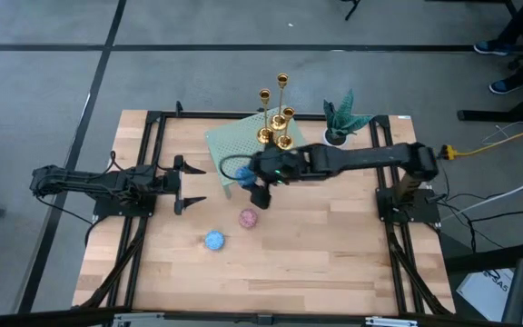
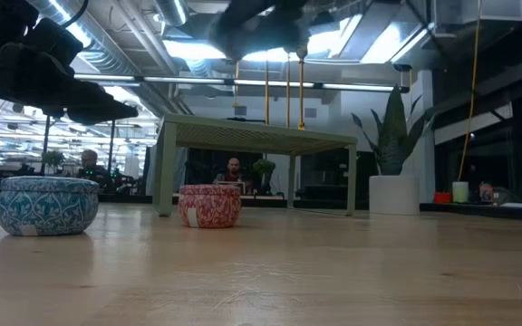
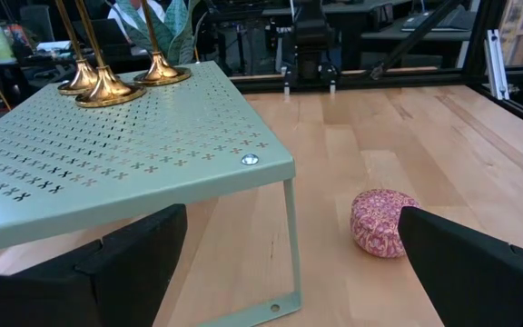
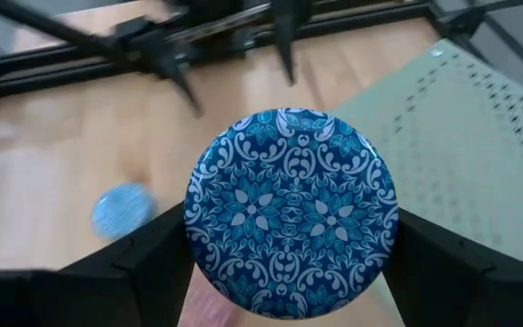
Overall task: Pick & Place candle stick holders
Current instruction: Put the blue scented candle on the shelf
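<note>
Seen from above, the left gripper (image 1: 196,186) lies at the left side of the table, its jaws spread wide and empty, pointed toward the middle. Around the middle of the wooden table (image 1: 334,263) sit a small blue tin (image 1: 214,240) and, just beside it to the right, a pink tin (image 1: 249,218) — neither is part of the job.

At the centre, the right gripper (image 1: 258,193) hangs above the table behind the pink tin, its fingers closed on either side of a blue-patterned round tin (image 4: 291,213), which fills the right wrist view.

Behind it, at the far middle of the table, stands a green perforated stand (image 1: 230,141). All three gold candle stick holders (image 1: 282,127) are upright on its far right corner, their bases close together. A potted plant (image 1: 341,118) sits just to their right.

Neither arm is touching a candlestick. Whether the trio has already been set on the stand or has yet to be lifted off it cannot be told — only that the one arm at work is busy with a tin, so any candlestick move left would have to wait until that tin is put down.
</note>
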You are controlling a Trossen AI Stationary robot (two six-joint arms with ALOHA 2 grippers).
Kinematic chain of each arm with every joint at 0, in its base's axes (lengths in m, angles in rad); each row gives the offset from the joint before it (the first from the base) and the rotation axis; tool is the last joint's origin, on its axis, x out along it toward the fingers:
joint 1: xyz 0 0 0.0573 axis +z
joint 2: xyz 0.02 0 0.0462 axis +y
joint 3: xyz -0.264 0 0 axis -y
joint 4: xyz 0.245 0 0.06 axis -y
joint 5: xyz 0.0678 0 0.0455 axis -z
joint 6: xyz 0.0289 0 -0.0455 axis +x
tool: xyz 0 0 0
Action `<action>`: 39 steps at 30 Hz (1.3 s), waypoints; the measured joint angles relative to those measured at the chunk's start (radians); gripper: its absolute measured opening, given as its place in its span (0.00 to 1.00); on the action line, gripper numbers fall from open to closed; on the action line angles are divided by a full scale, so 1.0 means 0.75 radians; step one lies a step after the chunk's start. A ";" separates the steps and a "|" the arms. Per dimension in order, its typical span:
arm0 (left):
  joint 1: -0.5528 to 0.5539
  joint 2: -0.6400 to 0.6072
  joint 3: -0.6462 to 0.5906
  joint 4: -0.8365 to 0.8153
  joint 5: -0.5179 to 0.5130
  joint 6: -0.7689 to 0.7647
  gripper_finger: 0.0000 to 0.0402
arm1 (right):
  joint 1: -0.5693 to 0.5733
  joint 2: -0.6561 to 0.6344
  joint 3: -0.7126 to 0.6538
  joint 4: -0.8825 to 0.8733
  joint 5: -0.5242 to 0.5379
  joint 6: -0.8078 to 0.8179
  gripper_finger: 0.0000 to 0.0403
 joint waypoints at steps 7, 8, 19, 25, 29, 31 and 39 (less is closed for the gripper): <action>0.000 0.000 0.000 0.000 0.000 0.000 1.00 | -0.094 0.233 0.214 -0.013 0.024 0.054 0.74; 0.000 0.000 0.000 0.000 0.000 0.000 1.00 | -0.102 0.260 0.239 -0.025 0.025 0.070 0.74; 0.000 0.000 0.000 0.000 0.000 0.000 1.00 | -0.123 0.383 0.281 -0.098 0.021 0.146 0.74; -0.001 0.000 0.000 0.000 0.000 0.000 1.00 | -0.123 0.385 0.280 -0.095 0.029 0.132 0.81; 0.000 0.000 0.000 0.000 0.000 0.000 1.00 | -0.140 0.385 0.281 -0.093 0.005 0.042 0.87; 0.000 0.000 0.000 0.000 0.000 0.000 1.00 | -0.147 0.385 0.282 -0.094 -0.029 0.007 0.88; 0.000 0.000 0.000 0.000 0.000 0.000 1.00 | -0.149 0.354 0.283 -0.066 0.029 -0.107 0.89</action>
